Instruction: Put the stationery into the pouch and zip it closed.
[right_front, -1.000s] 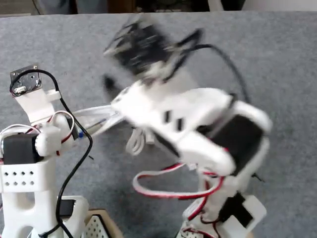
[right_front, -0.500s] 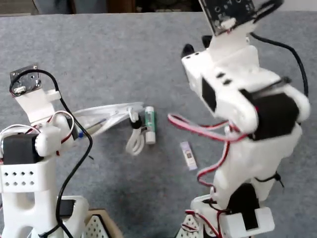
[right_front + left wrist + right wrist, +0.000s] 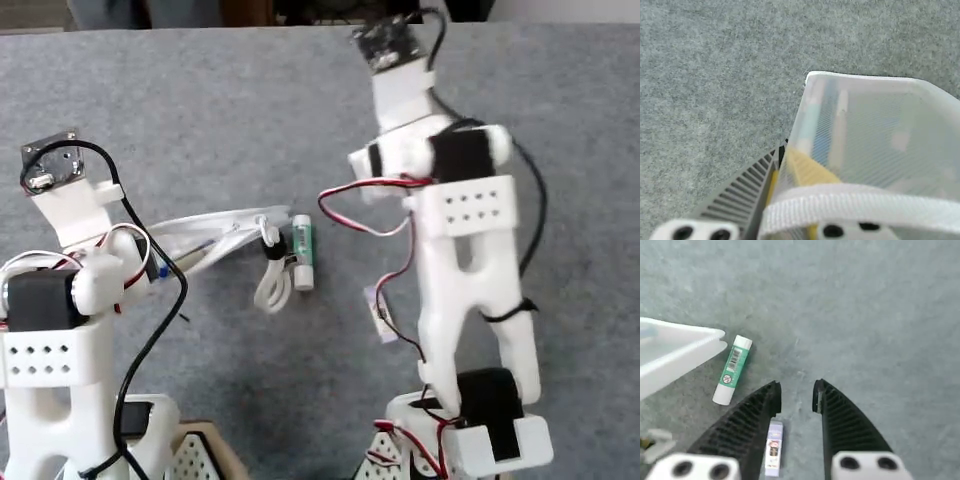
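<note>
Pouch in left gripper, pens inside, glue stick beside

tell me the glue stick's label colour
Green, on the white glue stick; clearest in right wrist view.

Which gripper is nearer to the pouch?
Left. The left gripper grips the pouch at one end; the right gripper hangs open, apart from the pouch, beyond the glue stick.
</note>
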